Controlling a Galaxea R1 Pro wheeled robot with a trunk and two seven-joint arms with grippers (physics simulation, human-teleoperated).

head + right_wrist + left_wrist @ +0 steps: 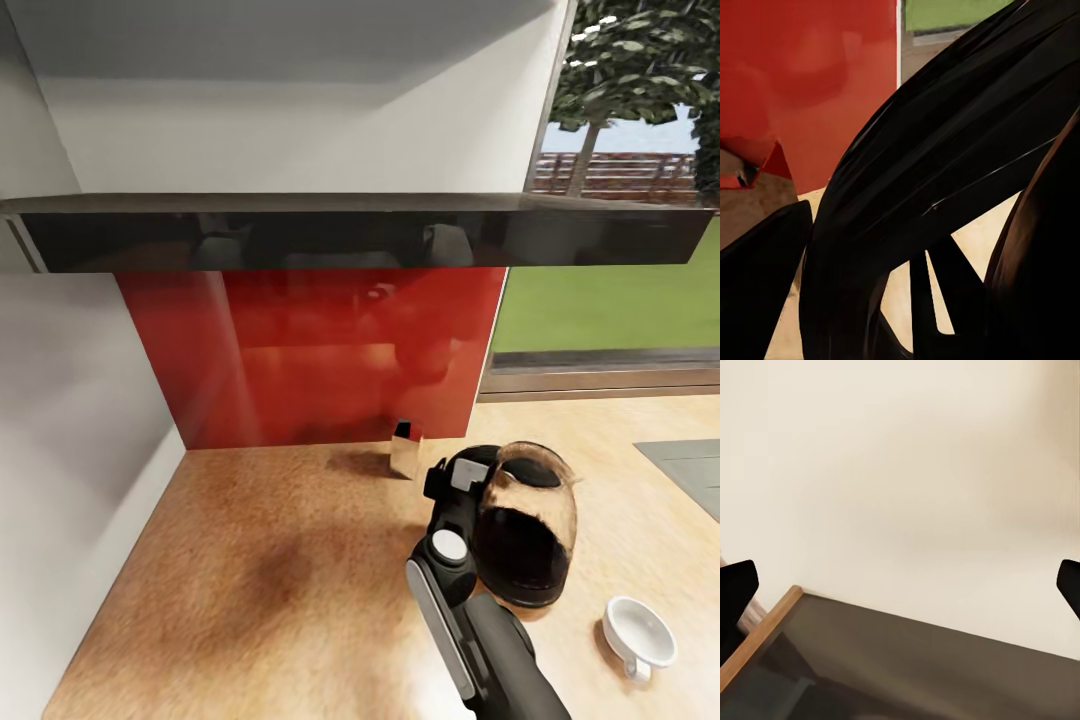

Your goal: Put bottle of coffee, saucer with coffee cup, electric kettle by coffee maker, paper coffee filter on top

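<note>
In the head view, the right arm reached forward over the kitchen countertop, and its right gripper sat against the black handle side of the electric kettle, which stood upright on the worktop in front of the red backsplash. The contact suggested a grasp on the handle for positioning the kettle, though this view did not confirm it. The coffee cup rested on the counter just beside the kettle, toward the robot. A small metallic container stood near the backsplash. In the left wrist view, the left gripper had its fingertips set wide apart with nothing between them, facing a pale wall and a dark surface with a wooden edge; this arm appeared idle. In the right wrist view, the kettle's black loop handle lay pressed up to the lens beside one finger; whether the jaws were clamped could not be told.
</note>
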